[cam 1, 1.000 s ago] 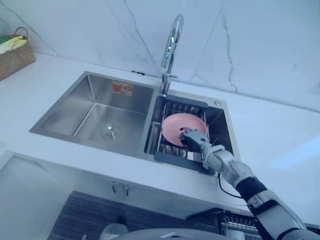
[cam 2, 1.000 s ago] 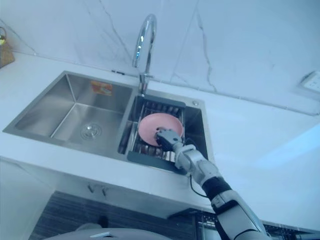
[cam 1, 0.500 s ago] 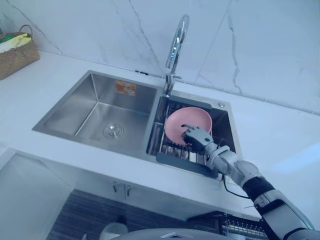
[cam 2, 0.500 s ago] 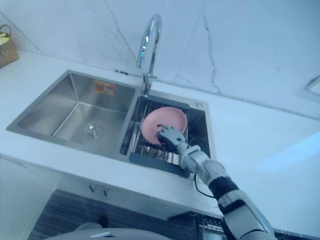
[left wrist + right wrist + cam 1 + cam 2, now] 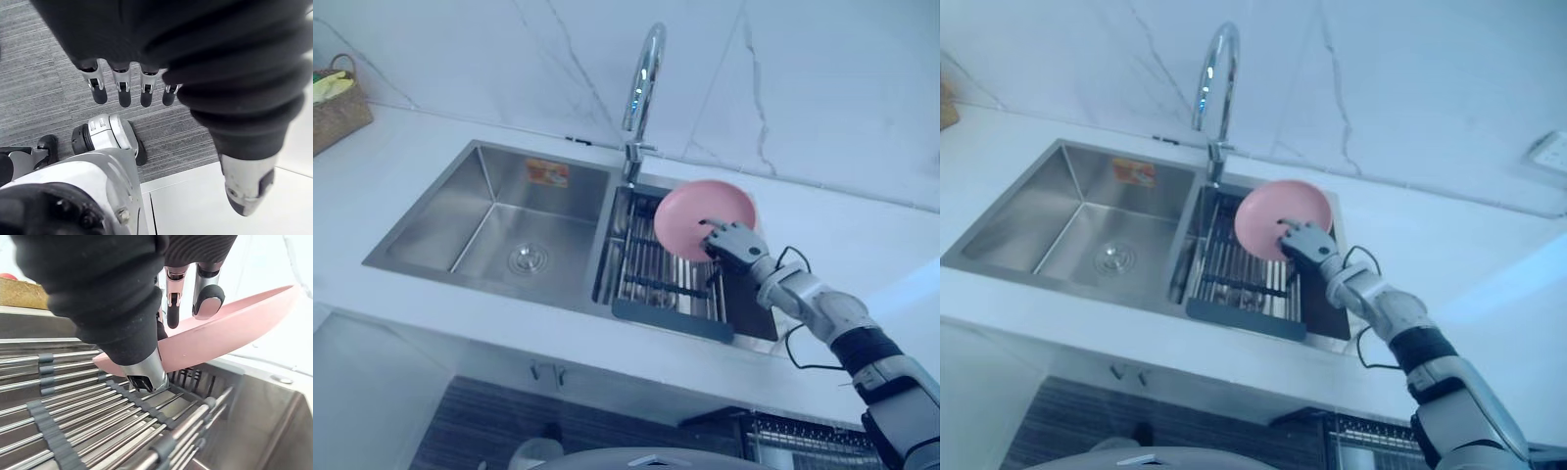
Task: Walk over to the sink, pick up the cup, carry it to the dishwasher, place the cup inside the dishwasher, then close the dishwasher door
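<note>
A pink shallow plate (image 5: 697,208), not a cup, is held tilted above the right side of the sink's drain rack (image 5: 656,276). My right hand (image 5: 736,247) reaches in from the right and is shut on the plate's near rim. In the right wrist view the fingers (image 5: 208,297) curl over the top of the plate (image 5: 234,325) and the thumb presses from beneath, with the rack's bars (image 5: 98,426) below. My left hand (image 5: 122,90) hangs with straight fingers over grey floor, holding nothing.
The steel sink has a deep left basin (image 5: 499,220) with a drain and a tall curved faucet (image 5: 642,88) behind the divider. A wicker basket (image 5: 337,98) sits on the white counter at far left. A wire rack (image 5: 1371,436) shows below the counter at lower right.
My right hand has raised the pink plate up and to the right, off the rack where it leaned before. The head camera has shifted slightly.
</note>
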Tool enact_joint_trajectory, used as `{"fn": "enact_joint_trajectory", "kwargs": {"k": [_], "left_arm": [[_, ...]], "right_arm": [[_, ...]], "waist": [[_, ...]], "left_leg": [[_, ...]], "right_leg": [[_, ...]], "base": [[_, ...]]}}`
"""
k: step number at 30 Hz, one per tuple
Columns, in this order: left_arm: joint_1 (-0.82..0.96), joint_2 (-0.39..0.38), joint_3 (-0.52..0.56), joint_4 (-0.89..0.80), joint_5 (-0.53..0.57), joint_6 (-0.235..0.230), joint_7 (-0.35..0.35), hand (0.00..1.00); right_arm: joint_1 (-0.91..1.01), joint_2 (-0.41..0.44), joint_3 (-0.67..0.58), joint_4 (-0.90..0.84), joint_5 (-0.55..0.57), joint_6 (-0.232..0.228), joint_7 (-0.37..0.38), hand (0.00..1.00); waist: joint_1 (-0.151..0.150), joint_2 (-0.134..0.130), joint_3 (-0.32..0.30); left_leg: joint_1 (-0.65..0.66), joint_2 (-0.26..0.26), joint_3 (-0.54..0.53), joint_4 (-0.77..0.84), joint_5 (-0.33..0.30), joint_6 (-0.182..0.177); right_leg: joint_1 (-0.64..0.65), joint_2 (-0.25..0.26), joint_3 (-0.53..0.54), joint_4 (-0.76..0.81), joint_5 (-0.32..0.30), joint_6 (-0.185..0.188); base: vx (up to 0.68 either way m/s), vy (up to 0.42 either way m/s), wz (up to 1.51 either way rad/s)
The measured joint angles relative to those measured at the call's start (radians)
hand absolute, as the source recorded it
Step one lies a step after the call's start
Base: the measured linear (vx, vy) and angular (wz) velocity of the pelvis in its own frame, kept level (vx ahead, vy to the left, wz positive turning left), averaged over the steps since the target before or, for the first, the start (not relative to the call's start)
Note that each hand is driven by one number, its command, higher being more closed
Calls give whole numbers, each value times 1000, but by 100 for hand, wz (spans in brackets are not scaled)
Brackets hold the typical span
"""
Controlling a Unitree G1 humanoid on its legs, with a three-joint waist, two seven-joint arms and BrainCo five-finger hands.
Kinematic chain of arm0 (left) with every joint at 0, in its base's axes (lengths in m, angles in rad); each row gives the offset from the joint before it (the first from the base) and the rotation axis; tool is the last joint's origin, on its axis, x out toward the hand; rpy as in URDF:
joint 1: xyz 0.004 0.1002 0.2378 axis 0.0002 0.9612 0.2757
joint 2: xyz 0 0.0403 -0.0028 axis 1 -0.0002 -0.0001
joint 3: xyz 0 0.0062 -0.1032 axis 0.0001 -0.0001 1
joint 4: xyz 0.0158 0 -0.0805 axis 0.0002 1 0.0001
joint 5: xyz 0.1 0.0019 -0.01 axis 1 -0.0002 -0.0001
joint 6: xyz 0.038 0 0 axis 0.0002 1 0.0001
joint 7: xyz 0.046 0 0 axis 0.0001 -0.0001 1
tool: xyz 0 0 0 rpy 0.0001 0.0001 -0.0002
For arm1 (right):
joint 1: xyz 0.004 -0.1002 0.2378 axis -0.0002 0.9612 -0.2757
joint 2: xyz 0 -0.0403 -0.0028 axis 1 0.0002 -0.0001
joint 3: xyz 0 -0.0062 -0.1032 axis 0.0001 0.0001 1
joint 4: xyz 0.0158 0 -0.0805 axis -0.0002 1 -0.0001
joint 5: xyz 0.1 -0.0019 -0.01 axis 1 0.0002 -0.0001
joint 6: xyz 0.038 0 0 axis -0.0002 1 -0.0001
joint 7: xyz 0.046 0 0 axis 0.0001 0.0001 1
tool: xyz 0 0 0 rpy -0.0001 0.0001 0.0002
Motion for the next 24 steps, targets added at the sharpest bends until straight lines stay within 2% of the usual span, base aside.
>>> {"fn": "enact_joint_trajectory", "kwargs": {"k": [2,4,10,13,17,21,24], "left_arm": [[1,-1,0,9,9,-1,-4,0],[1,-1,0,18,19,-7,-6,0],[4,-1,2,18,48,-10,-5,0],[8,-8,12,18,75,-10,-4,0],[20,-19,31,18,84,-10,1,0],[26,-19,30,22,106,-10,2,0],[23,-18,28,25,152,-19,0,0]], "right_arm": [[-12,-20,-16,0,-6,-16,-5,100],[-19,-35,-17,-1,-7,-21,-5,100],[-19,-56,-39,-57,-3,-14,8,100],[-24,-56,-117,-129,39,13,58,100],[-17,-56,-215,-205,113,67,140,100],[51,-56,-311,-270,144,80,180,100],[133,-56,-380,-307,164,86,195,100]], "waist": [[1,3,-2],[-11,4,-3],[-31,7,-4],[-37,12,-8],[-68,13,-9],[-90,11,-28],[-117,7,-36]], "left_leg": [[1,6,19,0,-3,-3],[1,10,22,0,-3,-3],[14,21,53,0,-9,-9],[16,30,97,0,-13,-13],[40,37,152,0,-24,-13],[51,39,206,0,-35,-16],[60,36,233,1,-41,-18]], "right_leg": [[-11,4,19,-2,4,-4],[-12,4,21,-2,4,-5],[-18,16,53,-3,7,-10],[-43,23,98,-3,17,-17],[-53,31,157,-3,30,-20],[-73,27,180,-3,25,-23],[-82,23,187,-3,38,-22]], "base": [[-4,-7,-24],[-10,-13,-10],[-12,-11,-18],[-17,-2,-39],[-13,-3,-42],[-26,9,-43],[-6,13,-31]]}}
